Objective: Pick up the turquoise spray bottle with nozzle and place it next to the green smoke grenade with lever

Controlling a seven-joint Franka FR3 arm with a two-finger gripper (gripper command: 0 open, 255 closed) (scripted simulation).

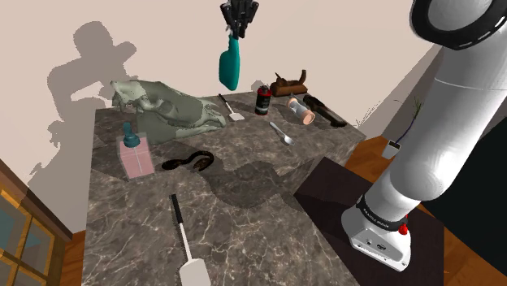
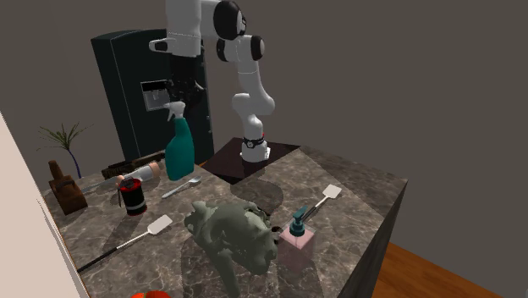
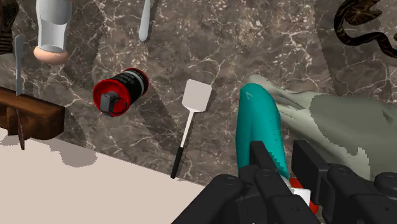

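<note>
in the shoulder view the white arm [image 1: 455,122] rises from its stand at the lower right and leaves the picture at the upper edge. its black gripper [image 1: 238,32] comes down from that edge over the far part of the dark marble table [image 1: 244,211] and points straight down. the fingers are closed on the top of the turquoise spray bottle [image 1: 229,67]. the bottle hangs upright in the air, clear of the table, between the grey animal sculpture [image 1: 175,110] and the black cylinder grenade with red ends [image 1: 262,100]. the grenade stands upright near the far edge, and a white spatula [image 1: 233,108] lies between it and the sculpture. in the second exterior view the arm bends over from its base at the table's far side, in front of a dark refrigerator [image 2: 127,76], with the wrist vertical. here the bottle hangs under the gripper, above the table, higher than the grenade and to that view's right of it, not touching it. in the wrist view the two fingers [image 3: 261,159] clasp the bottle's narrow top between them and its body reaches away toward the table. the grenade is apart from the bottle, beyond the spatula, and the sculpture lies on the bottle's other side.
</note>
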